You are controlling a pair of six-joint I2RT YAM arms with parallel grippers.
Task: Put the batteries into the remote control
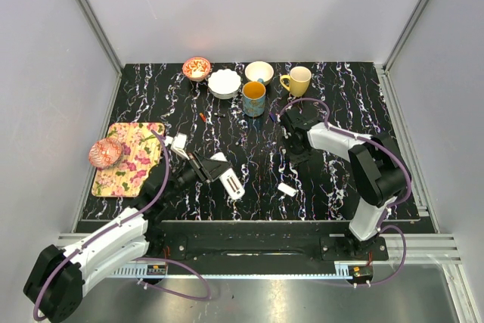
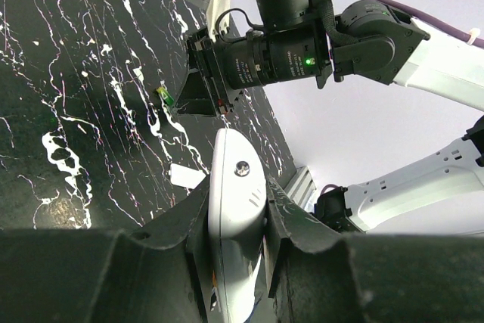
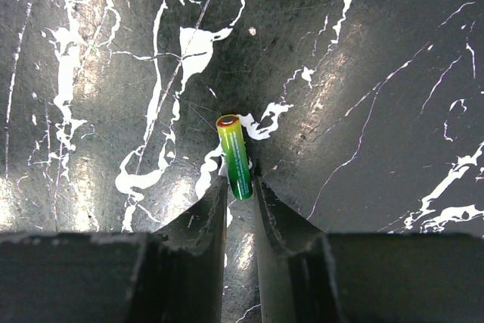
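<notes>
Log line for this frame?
left pincer: holds remote | right pincer: flanks battery on table, grip unclear

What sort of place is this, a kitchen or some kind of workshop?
Probably a robotics lab test cell: a left arm and right arm bolted at one table edge, plain walls on metal framing, and mugs and bowls set out like props.

Bowls (image 1: 224,83), two mugs (image 1: 254,98), perhaps a floral tray (image 1: 133,163).
</notes>
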